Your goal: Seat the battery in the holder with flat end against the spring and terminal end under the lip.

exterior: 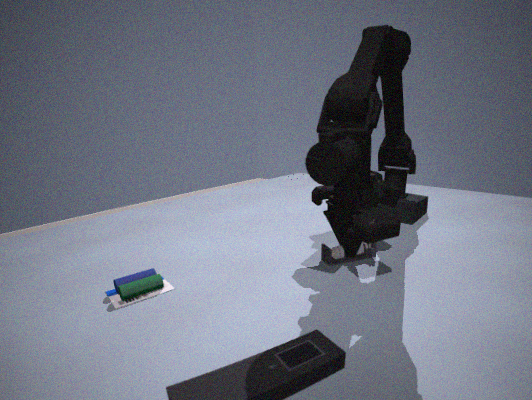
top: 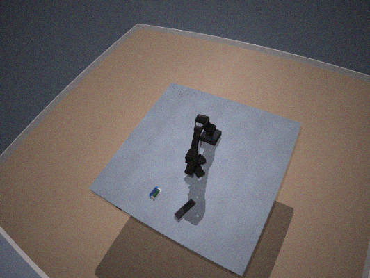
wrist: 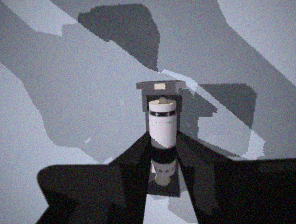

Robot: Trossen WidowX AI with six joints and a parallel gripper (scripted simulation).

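Wrist view: the end effector (wrist: 161, 150) is pinching the battery (wrist: 162, 125) inside the holder (wrist: 160, 90) at frame centre; release is remaining.

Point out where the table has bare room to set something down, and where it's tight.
Bare stretches: between the green-and-blue block and the gripper, and on the table beyond the arm's base. Tight: around the holder, where the gripper grips the battery, and the near edge by the black remote.

The arm (exterior: 370, 140) is matte black throughout, with blocky links and rounded joints.
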